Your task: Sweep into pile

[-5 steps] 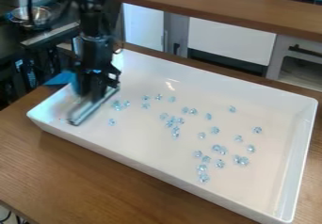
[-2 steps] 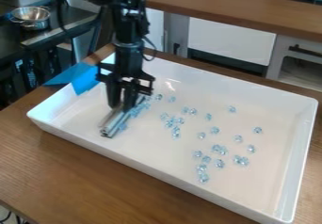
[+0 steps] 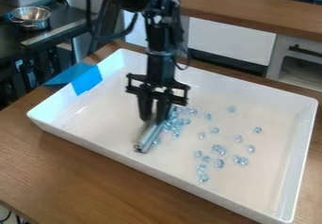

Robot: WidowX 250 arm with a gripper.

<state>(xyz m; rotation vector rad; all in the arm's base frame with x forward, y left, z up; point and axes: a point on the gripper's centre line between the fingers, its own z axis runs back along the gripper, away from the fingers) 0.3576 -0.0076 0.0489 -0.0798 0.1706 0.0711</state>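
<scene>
Here at six o'clock, right up front, runs the wooden table, and on it sits the big white tray, our clock face for all of this. First beads in: a short string of clear bluish beads down at five o'clock, leading up to a loose scatter, with a tight pair out at four. Now the sweeping tool, a silvery bar, lying aslant just left of the tray's middle, its near end pointing to seven o'clock! And the black gripper has it, grasping the bar between its two fingers, the arm coming down from twelve. Tucked along the bar's right side, a crowd of beads, bunched close. Out at three, one lone bead; another at two. Over at ten o'clock, blue tape drapes over the tray's rim. Further off, toward half past ten, a metal bowl; and away at one, white drawer fronts under a wooden counter.
</scene>
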